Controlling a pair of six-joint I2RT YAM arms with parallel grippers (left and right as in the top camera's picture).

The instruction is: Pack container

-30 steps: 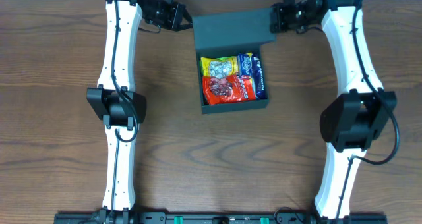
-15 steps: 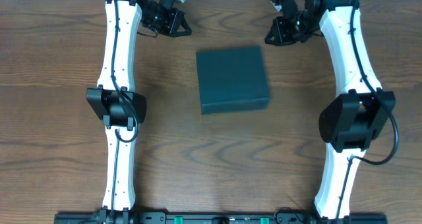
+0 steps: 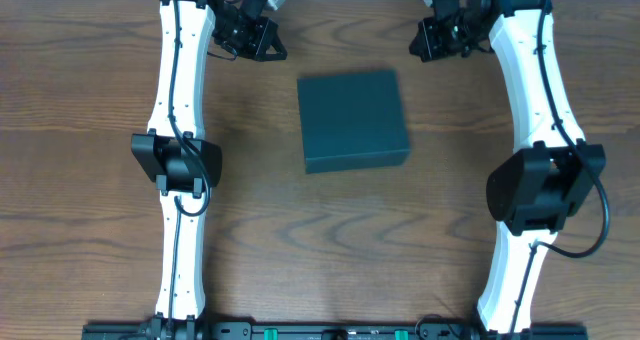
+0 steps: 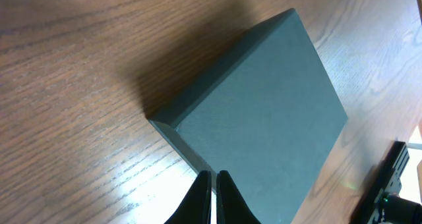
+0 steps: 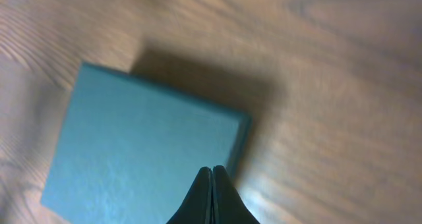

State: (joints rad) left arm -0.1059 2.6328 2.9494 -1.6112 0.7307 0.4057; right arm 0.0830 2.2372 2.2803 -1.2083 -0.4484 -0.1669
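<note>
The container point(image 3: 354, 120) is a dark green box lying in the middle of the table with its lid down flat; nothing inside shows. It also shows in the left wrist view point(image 4: 264, 125) and the right wrist view point(image 5: 138, 145). My left gripper point(image 3: 262, 42) is at the far left, above and apart from the box's far left corner; its fingers point(image 4: 215, 178) are shut and empty. My right gripper point(image 3: 428, 38) is at the far right, apart from the box's far right corner; its fingers point(image 5: 212, 173) are shut and empty.
The brown wooden table point(image 3: 100, 110) surrounds the box. Both white arms run down the left and right sides. A black device point(image 4: 395, 184) shows at the table edge in the left wrist view.
One second ago the lid stood open over snack packets with both grippers at it. It dropped shut, and both grippers have drawn back from the box.
</note>
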